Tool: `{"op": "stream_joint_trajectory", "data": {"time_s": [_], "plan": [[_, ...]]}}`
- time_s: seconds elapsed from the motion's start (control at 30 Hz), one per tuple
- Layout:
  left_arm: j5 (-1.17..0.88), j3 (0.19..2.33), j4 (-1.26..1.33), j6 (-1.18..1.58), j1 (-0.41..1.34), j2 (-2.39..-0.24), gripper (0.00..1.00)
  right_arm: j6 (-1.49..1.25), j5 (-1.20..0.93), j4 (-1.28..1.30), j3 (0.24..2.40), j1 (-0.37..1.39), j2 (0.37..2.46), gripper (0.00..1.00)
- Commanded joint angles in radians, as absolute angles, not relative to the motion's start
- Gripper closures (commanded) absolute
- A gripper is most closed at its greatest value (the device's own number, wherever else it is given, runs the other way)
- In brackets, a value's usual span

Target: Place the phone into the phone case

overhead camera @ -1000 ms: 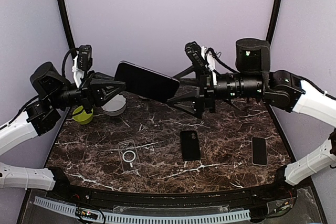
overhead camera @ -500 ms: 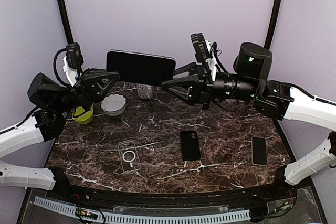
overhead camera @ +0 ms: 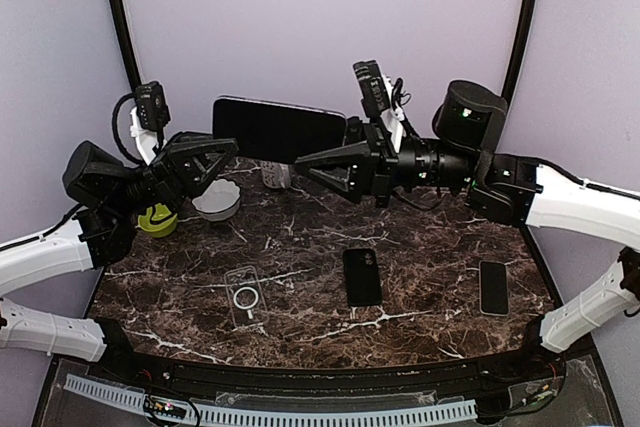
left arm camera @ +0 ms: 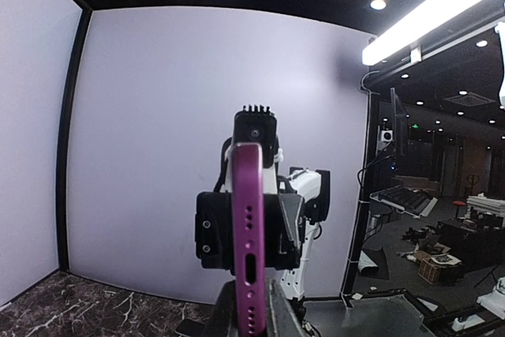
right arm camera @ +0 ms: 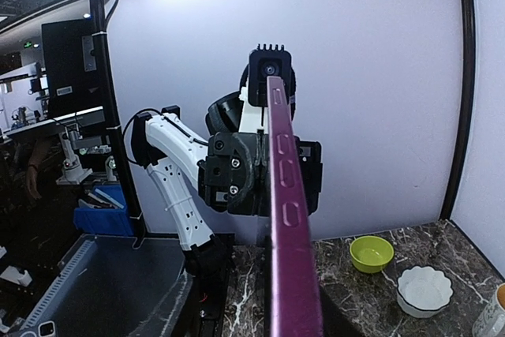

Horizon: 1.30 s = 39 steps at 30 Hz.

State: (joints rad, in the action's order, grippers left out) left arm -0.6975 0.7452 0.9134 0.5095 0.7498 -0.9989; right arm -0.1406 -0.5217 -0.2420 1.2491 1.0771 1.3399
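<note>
A black-faced phone [overhead camera: 280, 130] with a purple rim hangs level in the air above the back of the table. My left gripper [overhead camera: 222, 152] is shut on its left end. In the left wrist view the port end of the phone [left arm camera: 247, 234] stands between the fingers. My right gripper [overhead camera: 305, 163] is partly open around the phone's lower right edge. In the right wrist view the buttoned rim of the phone [right arm camera: 288, 234] runs down between the jaws. The clear phone case [overhead camera: 245, 296], with its white ring, lies flat on the marble at front left, apart from both grippers.
Two other black phones [overhead camera: 362, 276] [overhead camera: 493, 287] lie on the marble table [overhead camera: 430, 247] at centre and right. A green bowl [overhead camera: 156, 219], a white bowl [overhead camera: 216, 202] and a small cup [overhead camera: 277, 175] stand at the back left.
The phone has gone from tilted to level. My right gripper has moved left onto its right end and partly closed from wide open. The left arm has swung slightly while holding on.
</note>
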Motion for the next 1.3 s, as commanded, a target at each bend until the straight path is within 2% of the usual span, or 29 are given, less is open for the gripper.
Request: {"op": "stream_joint_trajectory", "data": {"time_s": [0.0,0.2,0.3,0.4,0.57,0.67,0.77,0.9,1.0,1.13,1.27], "plan": [[-0.656,0.750,1.102,0.561,0.764,-1.002,1.00,-0.172,-0.559,-0.363,1.249,1.075,1.350,0.52],[-0.448,0.699,1.324,0.538,0.805,-1.010,1.00,-0.315,-0.425,-0.663,1.123,1.078,1.349,0.34],[-0.366,0.707,1.380,0.501,0.839,-1.046,1.00,-0.398,-0.346,-0.918,1.101,1.097,1.398,0.31],[-0.345,0.720,1.521,0.548,0.850,-1.119,1.00,-0.404,-0.303,-1.043,1.129,1.131,1.450,0.30],[-0.330,0.745,1.561,0.573,0.856,-1.150,1.00,-0.350,-0.261,-1.039,1.199,1.147,1.483,0.30],[-0.375,0.802,1.412,0.569,0.861,-1.141,1.00,-0.309,-0.284,-0.888,1.291,1.150,1.504,0.28],[-0.420,0.836,1.361,0.588,0.862,-1.146,1.00,-0.318,-0.315,-0.874,1.305,1.150,1.511,0.35],[-0.467,0.867,1.349,0.630,0.868,-1.176,1.00,-0.325,-0.289,-0.907,1.277,1.150,1.501,0.53],[-0.489,0.885,1.368,0.674,0.875,-1.217,1.00,-0.314,-0.315,-0.878,1.305,1.152,1.510,0.59],[-0.507,0.903,1.420,0.714,0.883,-1.259,1.00,-0.295,-0.319,-0.869,1.314,1.154,1.510,0.60],[-0.519,0.920,1.428,0.719,0.892,-1.278,1.00,-0.273,-0.301,-0.856,1.313,1.153,1.516,0.71]]}}
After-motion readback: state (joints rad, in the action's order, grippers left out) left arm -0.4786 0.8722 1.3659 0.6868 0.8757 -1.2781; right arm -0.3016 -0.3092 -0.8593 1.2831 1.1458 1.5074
